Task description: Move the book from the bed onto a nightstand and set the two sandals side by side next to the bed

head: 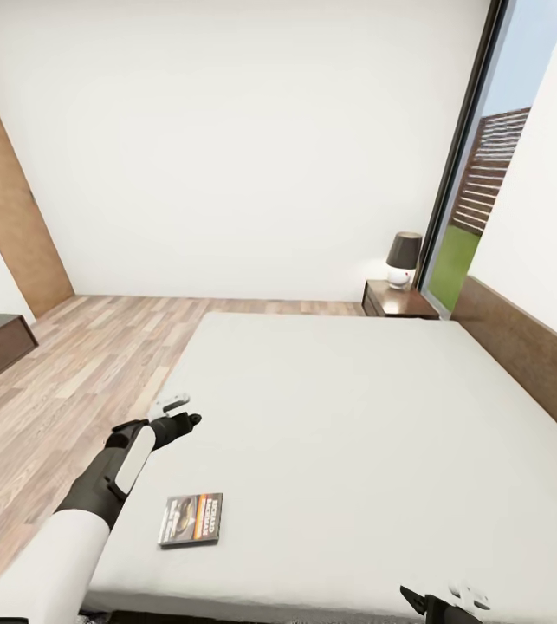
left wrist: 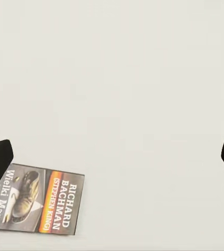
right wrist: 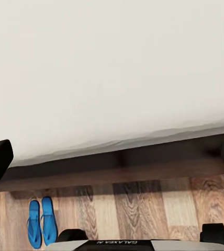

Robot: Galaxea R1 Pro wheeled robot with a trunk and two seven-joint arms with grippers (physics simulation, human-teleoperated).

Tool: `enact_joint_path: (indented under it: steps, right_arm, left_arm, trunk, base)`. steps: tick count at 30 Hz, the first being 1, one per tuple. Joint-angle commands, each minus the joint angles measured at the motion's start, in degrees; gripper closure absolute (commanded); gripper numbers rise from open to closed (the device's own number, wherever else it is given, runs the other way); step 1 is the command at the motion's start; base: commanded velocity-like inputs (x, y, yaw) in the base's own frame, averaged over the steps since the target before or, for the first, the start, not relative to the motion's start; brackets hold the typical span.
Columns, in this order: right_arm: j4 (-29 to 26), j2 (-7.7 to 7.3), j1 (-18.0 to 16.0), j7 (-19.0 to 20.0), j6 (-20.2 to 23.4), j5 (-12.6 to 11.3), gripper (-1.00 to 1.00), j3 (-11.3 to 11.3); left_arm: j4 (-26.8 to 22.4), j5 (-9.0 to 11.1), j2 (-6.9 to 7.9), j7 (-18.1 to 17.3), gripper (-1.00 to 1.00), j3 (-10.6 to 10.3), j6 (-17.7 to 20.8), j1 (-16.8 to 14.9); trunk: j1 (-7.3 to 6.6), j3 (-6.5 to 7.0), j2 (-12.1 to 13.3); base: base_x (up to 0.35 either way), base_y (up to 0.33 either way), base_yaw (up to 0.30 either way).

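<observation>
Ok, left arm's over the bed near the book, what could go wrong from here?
The book is thin and lies flat on the soft mattress, so the open left gripper may push it along or crease the cover rather than get under it. The nightstand stands at the far corner, beyond the bed, so carrying it there probably means driving around, where a weak grip could slip.

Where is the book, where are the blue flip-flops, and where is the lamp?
book (head: pixel 191 519): head view, middle of its dark cover, lying on the bed.
blue flip-flops (right wrist: pixel 42 221): right wrist view, between the pair, on the wood floor.
lamp (head: pixel 404 252): head view, on its dark shade, atop the nightstand.
</observation>
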Motion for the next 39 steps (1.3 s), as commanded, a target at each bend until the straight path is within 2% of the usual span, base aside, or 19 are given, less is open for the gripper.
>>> enact_joint_path:
  steps: [1,8,39]
  right_arm:
    - [0.1,0.00,-0.1,0.2,-0.2,0.3,-1.00,-0.5]
    - [0.1,0.00,-0.1,0.2,-0.2,0.4,-1.00,-0.4]
    - [0.0,0.08,0.0,0.2,-0.3,0.4,-1.00,-0.4]
  left_arm:
    - [-0.1,0.6,-0.06,0.5,-1.00,-0.2,0.3,0.0]
    - [-0.2,0.7,-0.16,0.6,-1.00,-1.6,0.4,0.0]
    - [-0.2,0.8,-0.21,0.6,-1.00,-1.7,0.4,0.0]
  trunk:
    - [0.03,-0.22,-0.1]
    - [0.03,-0.84,-0.1]
    - [0.03,-3.61,-0.1]
  base:
    - [0.000,0.000,0.000]
    - [0.000,0.000,0.000]
    - [0.000,0.000,0.000]
